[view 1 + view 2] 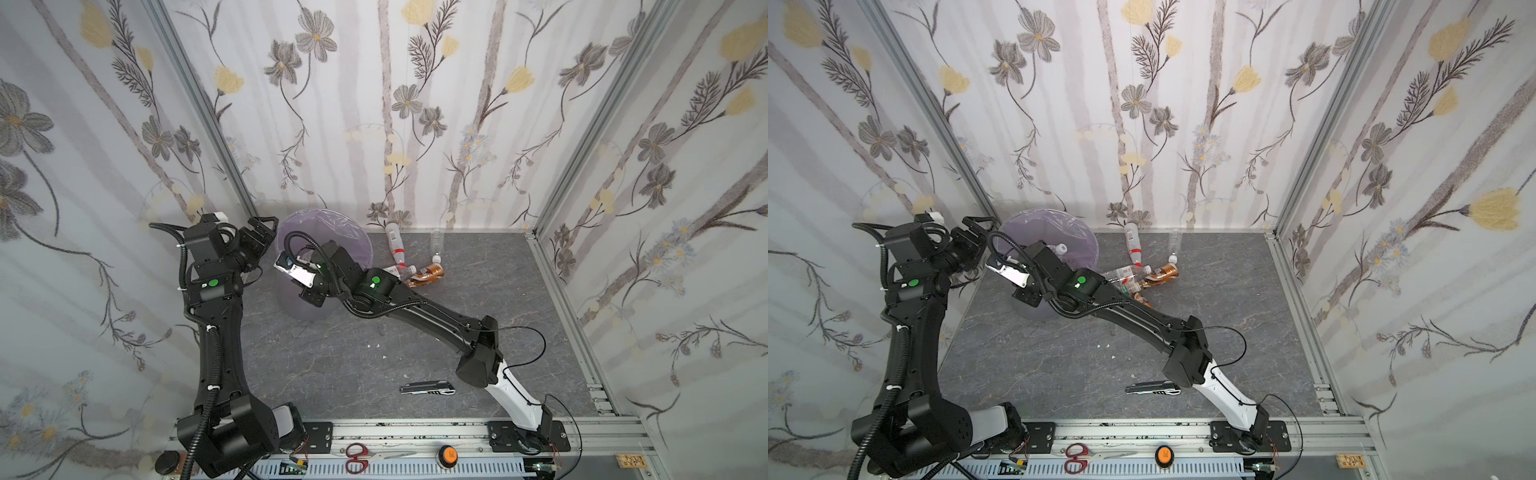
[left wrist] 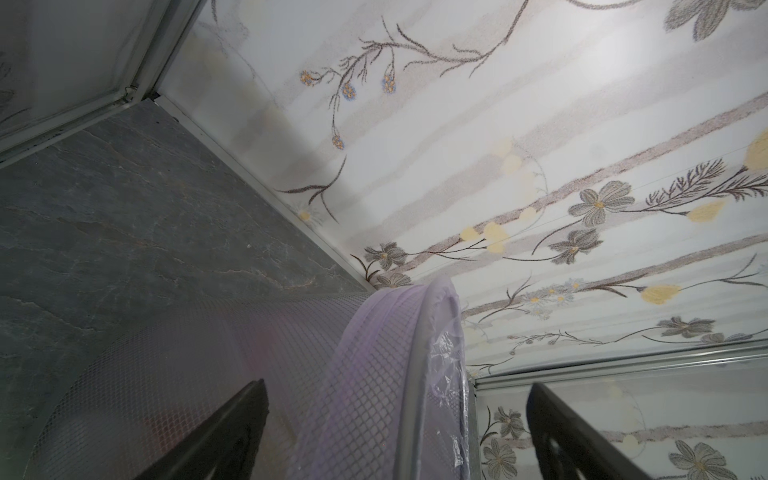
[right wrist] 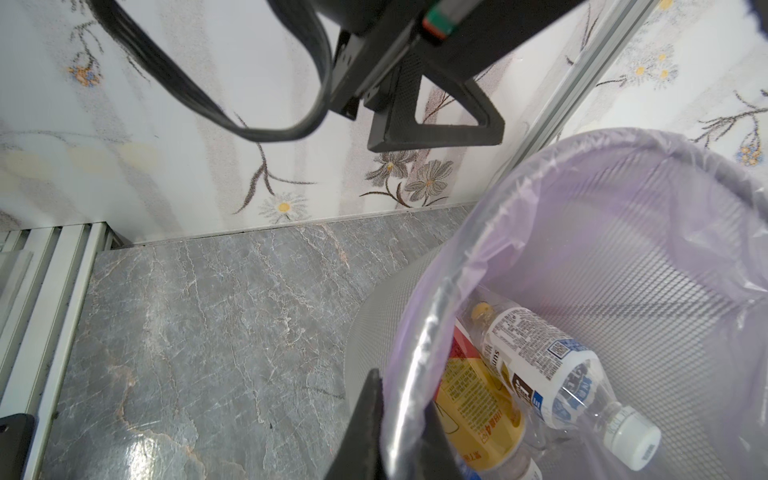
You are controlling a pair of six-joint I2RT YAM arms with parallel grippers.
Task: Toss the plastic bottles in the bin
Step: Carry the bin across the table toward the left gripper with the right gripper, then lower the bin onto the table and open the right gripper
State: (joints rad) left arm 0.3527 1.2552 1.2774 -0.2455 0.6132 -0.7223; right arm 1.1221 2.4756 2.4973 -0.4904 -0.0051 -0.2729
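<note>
The bin (image 1: 328, 232) (image 1: 1059, 230), mesh lined with a lavender bag, stands in the back left corner. My right gripper (image 3: 403, 399) (image 1: 291, 274) is shut on the bin's near-left rim (image 3: 623, 141), one finger inside and one outside. My left gripper (image 2: 398, 382) (image 1: 262, 232) is open at the bin's far-left side, and the rim (image 2: 415, 353) passes between its spread fingers. Inside the bin lie a clear white-labelled bottle (image 3: 552, 357) and a yellow-labelled one (image 3: 478, 407). Right of the bin, on the floor, lie a red-and-white bottle (image 1: 395, 241), a clear bottle (image 1: 437, 243) and a brown bottle (image 1: 428, 274), with others half hidden behind my right arm.
A grey folding knife (image 1: 428, 388) lies on the dark marbled floor near the front. Red scissors (image 1: 357, 457) and an orange button (image 1: 446, 454) sit on the front rail. Flowered walls and metal frame posts close in behind and left of the bin.
</note>
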